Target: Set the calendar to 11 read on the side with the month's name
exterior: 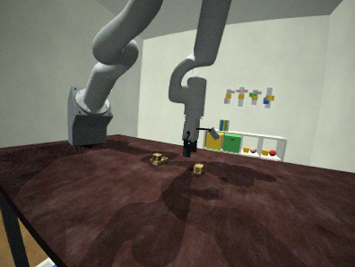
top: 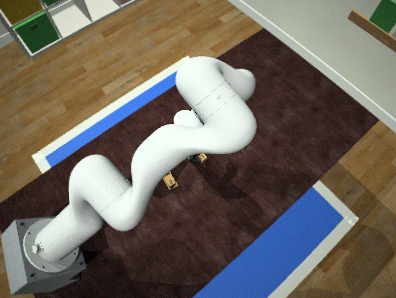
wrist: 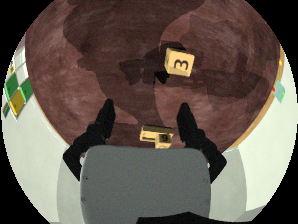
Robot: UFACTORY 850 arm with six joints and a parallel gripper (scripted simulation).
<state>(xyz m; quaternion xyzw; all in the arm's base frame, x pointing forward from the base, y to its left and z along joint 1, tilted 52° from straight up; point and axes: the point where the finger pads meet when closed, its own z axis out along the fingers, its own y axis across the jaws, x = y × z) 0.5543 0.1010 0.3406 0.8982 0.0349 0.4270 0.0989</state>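
A loose wooden cube [top: 202,157] [exterior: 198,168] [wrist: 179,62] lies on the dark table top; in the wrist view it shows a 3 turned sideways, and in the exterior view a round dark digit too small to read. The small wooden calendar tray [wrist: 147,133] is at the bottom of the wrist view, partly hidden by the gripper body. A second cube [exterior: 157,156] [wrist: 163,141] is at the tray; its seating and digits are unclear. My gripper [exterior: 189,150] [wrist: 146,108] is open and empty, above the table, between tray and loose cube in the exterior view. The month's name is not readable.
The arm's base [top: 52,245] [exterior: 90,123] stands at one end of the table [top: 320,110] [exterior: 112,202]. The arm passes over the work area and hides part of it in the top view. A shelf [exterior: 280,143] with coloured boxes stands beyond the table.
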